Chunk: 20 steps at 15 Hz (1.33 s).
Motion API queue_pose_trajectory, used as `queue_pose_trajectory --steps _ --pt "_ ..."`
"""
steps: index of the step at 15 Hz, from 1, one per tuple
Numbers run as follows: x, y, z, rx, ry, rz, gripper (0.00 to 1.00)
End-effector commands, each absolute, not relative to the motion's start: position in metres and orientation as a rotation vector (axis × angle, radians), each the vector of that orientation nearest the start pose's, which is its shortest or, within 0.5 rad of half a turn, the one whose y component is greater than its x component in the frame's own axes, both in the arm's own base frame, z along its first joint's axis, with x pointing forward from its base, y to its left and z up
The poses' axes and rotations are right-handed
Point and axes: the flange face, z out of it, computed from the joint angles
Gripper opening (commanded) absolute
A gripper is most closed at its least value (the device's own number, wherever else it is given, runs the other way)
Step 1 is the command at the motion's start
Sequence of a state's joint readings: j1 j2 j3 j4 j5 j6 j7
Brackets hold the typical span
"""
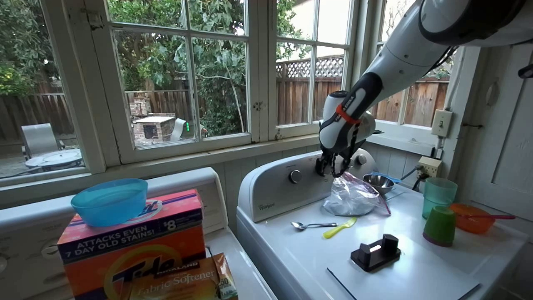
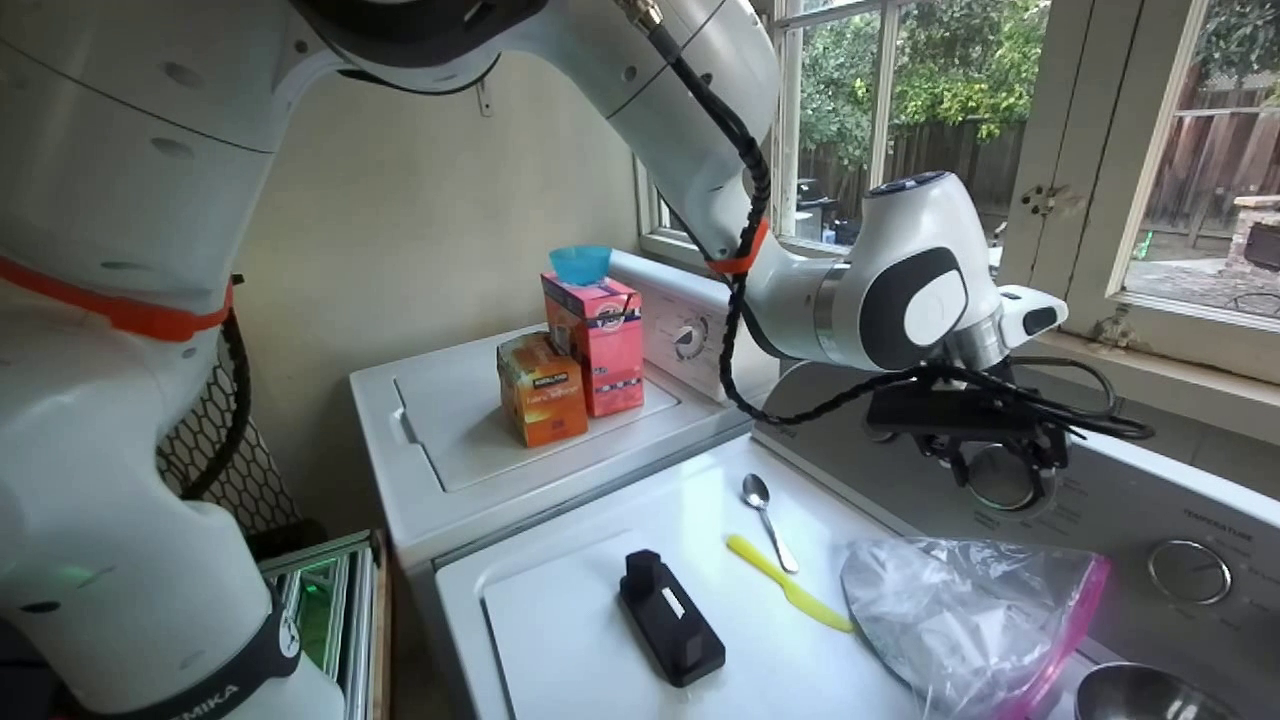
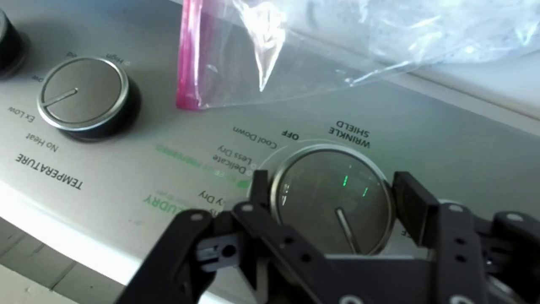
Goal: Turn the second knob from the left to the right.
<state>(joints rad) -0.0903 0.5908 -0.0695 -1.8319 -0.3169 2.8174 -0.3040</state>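
Note:
The second knob from the left (image 3: 333, 190) is round and grey with a silver rim and a pale pointer line. In the wrist view the line runs from its middle toward the lower edge. My gripper (image 3: 331, 188) is partly closed around it, with one black finger against each side of the rim. The gripper base hides the knob's lower edge. In an exterior view the knob (image 2: 1003, 478) shows between the fingers. In an exterior view my gripper (image 1: 329, 167) hides most of it. The knob sits on the grey control panel (image 1: 270, 196) of a white dryer.
The leftmost knob (image 1: 295, 177) and the temperature knob (image 3: 82, 93) flank it. A clear plastic bag (image 1: 354, 196) lies against the panel below the gripper. A spoon (image 1: 312, 226), a yellow knife (image 1: 339, 228), a metal bowl (image 1: 379, 183) and a black holder (image 1: 376, 254) are on the dryer top.

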Motion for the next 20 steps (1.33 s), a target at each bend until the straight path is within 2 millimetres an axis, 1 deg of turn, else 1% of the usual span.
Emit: queue_pose_trajectory --steps 1,7,14,17,20 --pt "0.673 -0.078 0.244 -3.165 -0.639 -0.479 0.49" --pt "0.68 -0.09 0.248 -3.032 -0.445 -0.365 0.49" --pt "0.688 -0.092 0.251 -2.952 -0.267 -0.26 0.49" --pt "0.692 -0.094 0.254 -2.896 -0.21 -0.292 0.49" --pt "0.692 -0.098 0.254 -2.849 -0.133 -0.312 0.49"
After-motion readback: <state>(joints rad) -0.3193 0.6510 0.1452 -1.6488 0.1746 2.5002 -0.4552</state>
